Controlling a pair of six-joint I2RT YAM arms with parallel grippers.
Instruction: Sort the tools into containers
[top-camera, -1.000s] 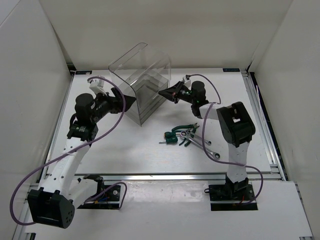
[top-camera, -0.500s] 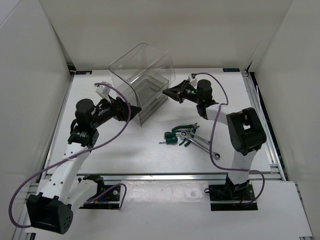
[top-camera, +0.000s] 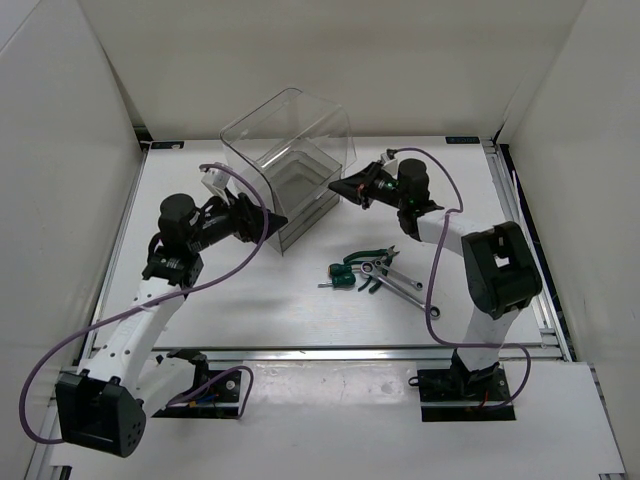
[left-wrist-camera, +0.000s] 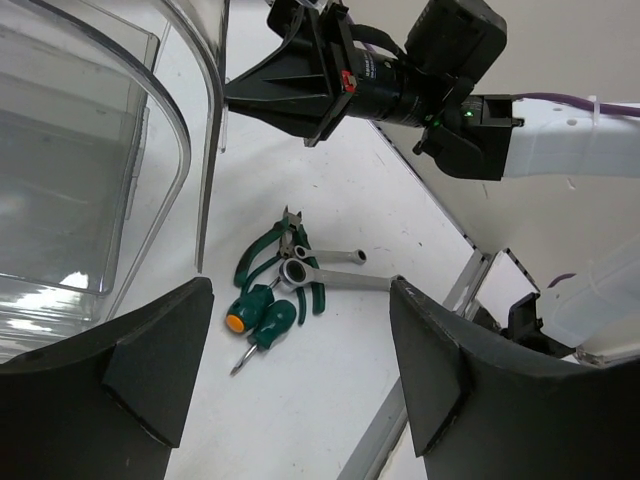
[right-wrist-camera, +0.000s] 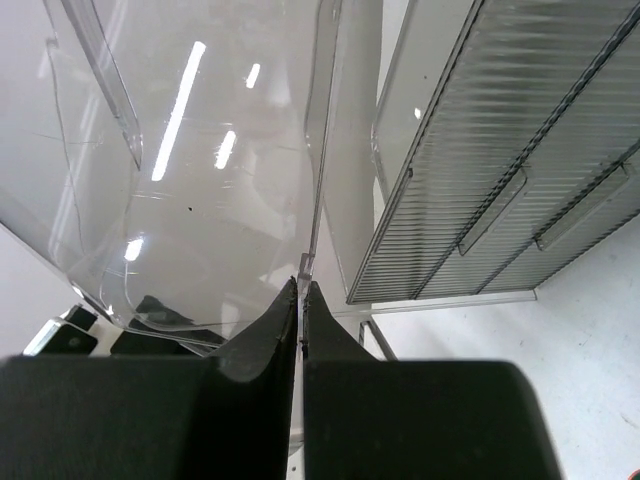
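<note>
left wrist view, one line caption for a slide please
Open left claw frames green-handled pliers, a wrench and screwdrivers beside the clear organiser, whose wall the right claw pinches.

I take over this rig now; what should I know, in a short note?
Left pincer: open, empty, beside the organiser's front corner.
Right pincer: shut, apparently pinching the organiser's clear wall.
Tools: pliers, screwdrivers, wrenches piled on the table, right of the organiser.
Done: no tool seen in the drawers.
Left: sort them all in.
</note>
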